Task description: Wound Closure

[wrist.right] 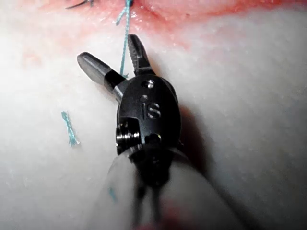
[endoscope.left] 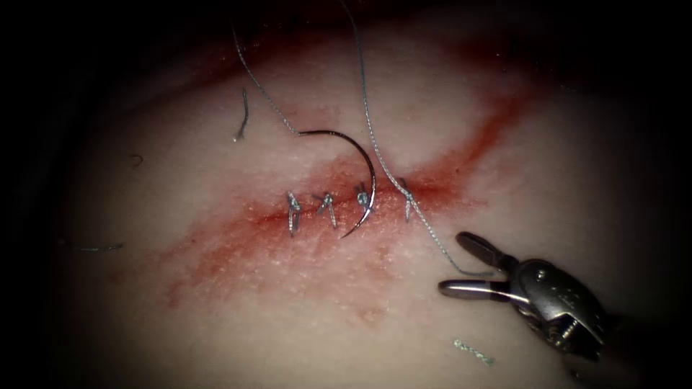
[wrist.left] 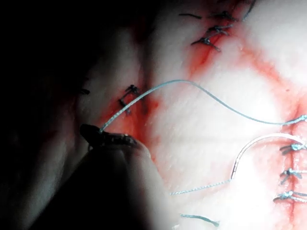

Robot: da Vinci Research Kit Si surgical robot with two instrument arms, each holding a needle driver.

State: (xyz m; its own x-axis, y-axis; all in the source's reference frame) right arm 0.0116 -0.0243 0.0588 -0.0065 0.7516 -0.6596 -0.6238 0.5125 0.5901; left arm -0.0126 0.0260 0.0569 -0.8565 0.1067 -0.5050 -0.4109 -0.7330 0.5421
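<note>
The curved needle [endoscope.left: 360,162] lies loose on the tissue [endoscope.left: 216,317], arching across the cut [endoscope.left: 346,209] near the third stitch; neither tool holds it. It also lies by the stitches [wrist.left: 254,143] in the left wrist view. Its thread [endoscope.left: 263,94] trails up and to the left. A second strand [endoscope.left: 367,108] drops to the rightmost stitch [endoscope.left: 406,193], and its tail runs between the open jaws of my right tool [endoscope.left: 453,263], which grips nothing [wrist.right: 106,48]. My left tool [wrist.left: 98,132] is shut on the thread [wrist.left: 192,84] close to its tips.
Several knotted stitches [endoscope.left: 328,205] close the cut, with red fluid [endoscope.left: 238,241] smeared along it. Cut ends of thread lie at the upper left [endoscope.left: 243,115], far left [endoscope.left: 101,248] and below the right tool [endoscope.left: 473,351].
</note>
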